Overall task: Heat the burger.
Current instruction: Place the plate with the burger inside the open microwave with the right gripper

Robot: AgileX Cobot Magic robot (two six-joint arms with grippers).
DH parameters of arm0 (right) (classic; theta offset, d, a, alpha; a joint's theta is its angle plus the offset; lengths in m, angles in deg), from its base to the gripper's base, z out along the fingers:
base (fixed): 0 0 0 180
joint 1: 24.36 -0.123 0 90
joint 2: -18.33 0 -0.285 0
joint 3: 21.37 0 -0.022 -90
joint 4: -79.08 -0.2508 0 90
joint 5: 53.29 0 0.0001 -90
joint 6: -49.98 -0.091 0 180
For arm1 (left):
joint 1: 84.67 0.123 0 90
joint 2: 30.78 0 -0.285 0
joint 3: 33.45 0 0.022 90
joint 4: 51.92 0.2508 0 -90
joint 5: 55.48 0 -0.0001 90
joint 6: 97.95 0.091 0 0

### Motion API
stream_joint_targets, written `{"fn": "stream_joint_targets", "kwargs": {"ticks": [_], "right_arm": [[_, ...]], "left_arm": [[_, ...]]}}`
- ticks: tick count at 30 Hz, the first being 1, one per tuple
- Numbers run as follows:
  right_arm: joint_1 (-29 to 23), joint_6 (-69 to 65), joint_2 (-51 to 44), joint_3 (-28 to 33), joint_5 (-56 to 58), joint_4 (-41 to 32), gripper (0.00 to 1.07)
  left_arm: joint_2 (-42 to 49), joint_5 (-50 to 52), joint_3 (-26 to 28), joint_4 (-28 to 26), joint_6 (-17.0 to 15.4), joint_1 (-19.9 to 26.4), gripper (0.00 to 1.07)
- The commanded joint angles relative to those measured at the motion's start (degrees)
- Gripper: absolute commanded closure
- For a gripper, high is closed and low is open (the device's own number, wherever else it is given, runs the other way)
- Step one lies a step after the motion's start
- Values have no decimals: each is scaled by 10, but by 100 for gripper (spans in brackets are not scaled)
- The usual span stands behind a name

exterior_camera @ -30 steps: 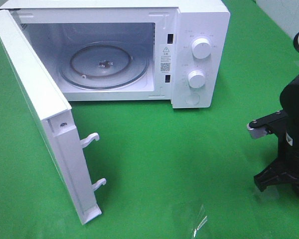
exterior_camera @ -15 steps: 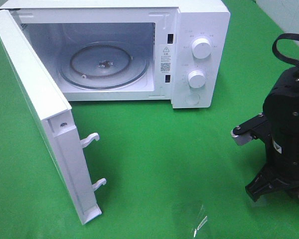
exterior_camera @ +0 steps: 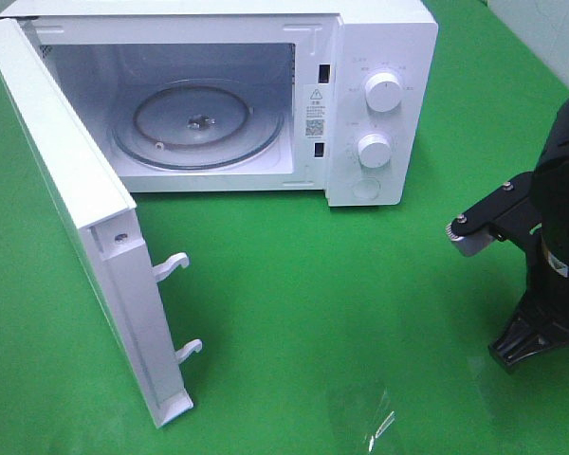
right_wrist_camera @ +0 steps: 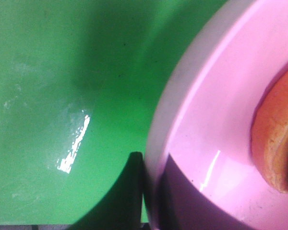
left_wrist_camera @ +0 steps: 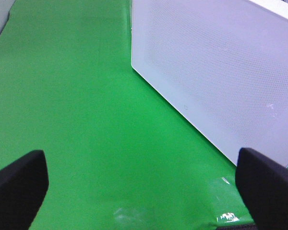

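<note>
Burger (right_wrist_camera: 278, 139): only a curved sliver of golden-brown bun is seen, cut off by the frame edge. It sits on the pink plate (right_wrist_camera: 206, 120). Heading and long axis cannot be told from that sliver.

Burger and plate are shown by the right wrist view only. There the plate rim is pinched by the right gripper (right_wrist_camera: 151, 201), with one dark finger (right_wrist_camera: 129, 191) against the outside and a dark shape just inside.

In the exterior high view the right arm (exterior_camera: 559, 237) is placed on the knob side of the microwave (exterior_camera: 398, 123), forward of it and well apart. The door (exterior_camera: 66, 190) is swung wide open and the glass turntable (exterior_camera: 199, 123) is exposed. The gripper's hold is not resolved in this view.

In the left wrist view the left gripper (left_wrist_camera: 144, 191) has its fingers out of sight. It is held over the green cloth (left_wrist_camera: 86, 96), near the outer face of the microwave door.
</note>
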Motion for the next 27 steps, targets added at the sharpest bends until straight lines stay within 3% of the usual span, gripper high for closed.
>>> {"fn": "stream_joint_targets", "kwargs": {"ticks": [1, 11, 19, 27], "right_arm": [[-21, -15, -23, 11, 32, 44, 107], [-97, -30, -83, 78, 30, 56, 107], [-195, -34, -123, 117, 30, 68, 107], [-276, -32, -127, 122, 30, 89, 105]], "left_arm": [[9, 8, -1, -3, 1, -1, 9], [9, 8, -1, -3, 1, -1, 9], [9, 8, -1, -3, 1, -1, 9], [9, 8, -1, -3, 1, -1, 9]]}}
